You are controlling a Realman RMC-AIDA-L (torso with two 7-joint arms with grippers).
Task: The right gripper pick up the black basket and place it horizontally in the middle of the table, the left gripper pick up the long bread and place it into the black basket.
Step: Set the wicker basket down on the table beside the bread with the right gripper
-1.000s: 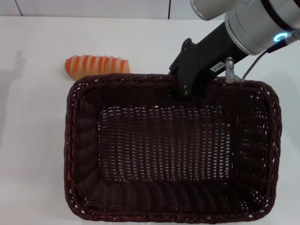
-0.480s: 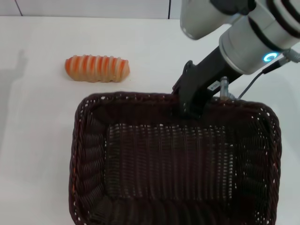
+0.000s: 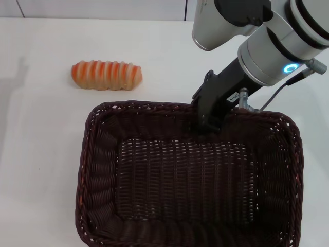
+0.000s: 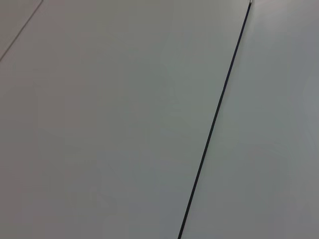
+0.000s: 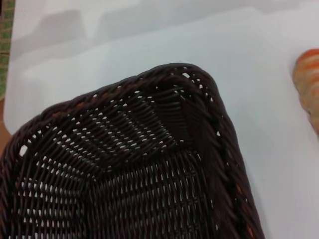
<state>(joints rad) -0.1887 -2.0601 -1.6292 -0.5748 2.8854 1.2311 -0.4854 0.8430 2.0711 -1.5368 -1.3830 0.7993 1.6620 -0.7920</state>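
The black basket [image 3: 97, 170] fills the near half of the head view, lying lengthwise across the white table [image 3: 36, 154]. My right gripper [image 3: 207, 122] is opening at the basket's far rim, right of its middle. The right wrist view looks into the basket [image 5: 124, 189] from above one corner. The long bread [image 3: 106, 75], orange with cream stripes, lies on the table beyond the basket's far left corner, clear of it; its end shows in the right wrist view [image 5: 308, 82]. My left gripper is out of view; its wrist camera shows only a pale flat surface with a dark seam.
Bare white tabletop lies left of the basket and around the bread. A wall panel [image 3: 103, 9] runs along the table's far edge. The right arm [image 3: 267, 41] reaches over the far right of the table.
The right gripper has drawn the basket toward the near edge and lowered it, opening a gap between its far rim and the bread. The bread has not moved.
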